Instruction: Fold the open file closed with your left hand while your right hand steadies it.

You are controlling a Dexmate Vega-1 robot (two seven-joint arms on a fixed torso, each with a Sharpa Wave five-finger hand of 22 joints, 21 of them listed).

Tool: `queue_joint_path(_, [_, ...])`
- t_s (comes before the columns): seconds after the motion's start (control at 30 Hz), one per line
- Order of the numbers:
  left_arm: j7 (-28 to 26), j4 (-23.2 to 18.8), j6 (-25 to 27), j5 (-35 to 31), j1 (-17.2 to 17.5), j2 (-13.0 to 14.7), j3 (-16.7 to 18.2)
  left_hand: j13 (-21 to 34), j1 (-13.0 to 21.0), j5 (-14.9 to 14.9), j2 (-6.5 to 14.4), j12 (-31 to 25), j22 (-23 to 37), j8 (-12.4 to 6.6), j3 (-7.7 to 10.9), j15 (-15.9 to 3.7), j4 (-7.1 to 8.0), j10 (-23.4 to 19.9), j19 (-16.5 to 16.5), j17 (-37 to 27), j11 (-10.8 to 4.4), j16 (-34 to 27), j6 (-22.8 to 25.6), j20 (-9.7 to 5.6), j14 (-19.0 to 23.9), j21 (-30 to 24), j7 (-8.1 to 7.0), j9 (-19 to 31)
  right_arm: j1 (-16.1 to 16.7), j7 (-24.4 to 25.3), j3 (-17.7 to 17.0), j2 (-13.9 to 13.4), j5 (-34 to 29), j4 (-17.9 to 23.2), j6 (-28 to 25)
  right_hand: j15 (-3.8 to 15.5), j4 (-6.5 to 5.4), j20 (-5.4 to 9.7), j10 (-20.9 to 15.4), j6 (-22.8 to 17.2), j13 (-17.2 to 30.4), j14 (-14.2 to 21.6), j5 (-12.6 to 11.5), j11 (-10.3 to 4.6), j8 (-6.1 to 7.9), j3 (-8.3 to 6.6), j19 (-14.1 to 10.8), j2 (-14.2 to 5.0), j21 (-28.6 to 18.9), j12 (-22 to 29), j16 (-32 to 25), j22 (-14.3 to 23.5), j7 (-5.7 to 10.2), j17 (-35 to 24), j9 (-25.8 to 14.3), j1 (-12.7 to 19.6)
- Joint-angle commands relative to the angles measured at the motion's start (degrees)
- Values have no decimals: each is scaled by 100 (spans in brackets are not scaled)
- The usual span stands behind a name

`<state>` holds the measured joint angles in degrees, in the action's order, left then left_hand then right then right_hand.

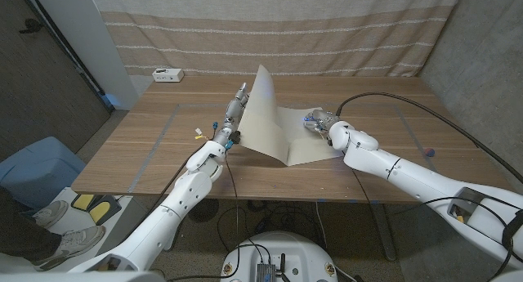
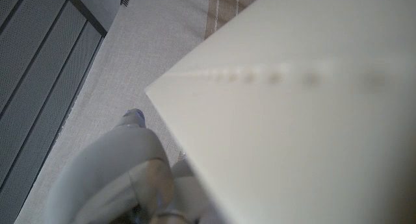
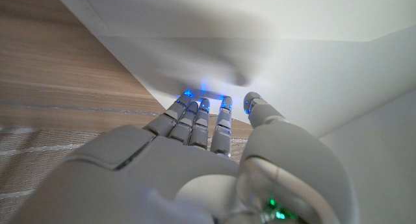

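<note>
Cream file (image 1: pixel 274 123) mid-desk (image 1: pixel 139 163), one flap lying flat, other standing near upright. Left hand (image 1: pixel 234 110) touches raised flap from behind, fingers extended; grip unclear. Right hand (image 1: pixel 320 121) presses flat flap, fingers stretched out, gripping nothing.

Matt cream card on the file (image 1: pixel 274 123), smooth beneath the right hand (image 1: pixel 319 121). That hand's shell looks like smooth grey plastic with a slight sheen. Wood-grain table (image 1: pixel 147 159), matt finish; ribbed woven cloth curtain (image 1: pixel 270 29) beyond the hands.
</note>
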<state>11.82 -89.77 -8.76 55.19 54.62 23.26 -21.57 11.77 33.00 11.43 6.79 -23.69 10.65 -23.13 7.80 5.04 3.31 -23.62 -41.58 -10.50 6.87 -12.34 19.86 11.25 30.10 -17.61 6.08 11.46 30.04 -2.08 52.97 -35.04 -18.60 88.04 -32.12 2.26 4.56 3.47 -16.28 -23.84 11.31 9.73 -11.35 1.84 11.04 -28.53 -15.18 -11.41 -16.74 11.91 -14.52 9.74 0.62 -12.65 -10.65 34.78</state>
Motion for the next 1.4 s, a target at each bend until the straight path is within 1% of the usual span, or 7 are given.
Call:
queue_joint_path(0.03, [493, -329, 811, 294, 34, 885, 30, -10, -125, -9, 157, 80, 9, 121, 53, 114, 103, 0, -29, -17, 131, 39, -91, 69, -32, 35, 123, -2, -212, -107, 107, 123, -57, -248, 67, 51, -10, -165, -54, -47, 9, 48, 0, 2, 0, 7, -202, 46, 11, 6, -31, 33, 3, -15, -9, 20])
queue_joint_path(0.23, [1321, 158, 1367, 674, -350, 1021, -51, -47, -163, 37, 395, 166, -1, 235, 245, 213, 151, -52, 45, -12, 252, 42, -82, 77, 5, 117, 329, -45, -341, -213, 207, 195, -108, -400, 139, 62, -30, -163, -58, -45, 9, 45, 4, 1, -3, 19, -205, 45, 22, 5, -32, 34, 11, -20, -10, 4])
queue_joint_path(0.43, [2340, 853, 1649, 899, -764, 822, -210, -81, 72, 257, 490, 345, 0, 398, 1283, 189, 134, -349, -132, 5, 343, 47, 353, 41, 197, 155, 485, -69, -405, -256, 237, 239, -128, -478, 148, 60, -50, -163, -52, -46, 10, 41, 7, 6, -5, 31, -207, 45, 31, 1, -32, 35, 11, -26, -10, -13])
queue_joint_path(0.53, [2486, 986, 1468, 620, -899, 820, -281, -83, 102, 293, 469, 382, -3, 409, 1468, 191, 112, -407, -131, 11, 341, 61, 497, 20, 221, 179, 498, -68, -416, -263, 241, 243, -131, -492, 158, 64, -57, -164, -54, -49, 10, 40, 7, -20, -4, 35, -210, 45, 36, 0, -32, 35, 9, -28, -10, -18])
queue_joint_path(0.9, [1842, 1224, -248, -1362, -1222, 913, -563, -68, 141, 421, 489, 576, 25, 642, 2189, -37, 43, -494, 455, 4, 45, 116, 640, -227, 179, 459, 287, -60, -421, -247, 227, 265, -106, -545, 175, 60, -62, -165, -53, -45, 10, 45, 4, -10, -9, 34, -221, 40, 54, -4, -33, 35, 5, -28, -10, -13])
queue_joint_path(1.13, [1247, 1523, -1225, -2495, -1448, 911, -731, -57, 65, 430, 438, 642, 44, 715, 2351, -102, 82, -495, 793, -3, -1, 155, 692, -261, 61, 568, 215, -56, -398, -215, 198, 263, -64, -566, 211, 65, -61, -167, -56, -50, 10, 45, 3, -14, -8, 32, -223, 38, 62, -5, -32, 35, 6, -28, -10, -6])
queue_joint_path(1.4, [1159, 1802, -1637, -3246, -1836, 961, -1008, -44, -2, 449, 432, 873, 57, 923, 2790, -295, -24, -316, 1618, 23, -295, 221, 742, -347, -326, 702, -28, -54, -366, -187, 169, 235, -36, -547, 245, 66, -59, -164, -57, -50, 10, 50, 1, -9, -10, 28, -232, 38, 75, -7, -32, 36, 13, -27, -10, 5])
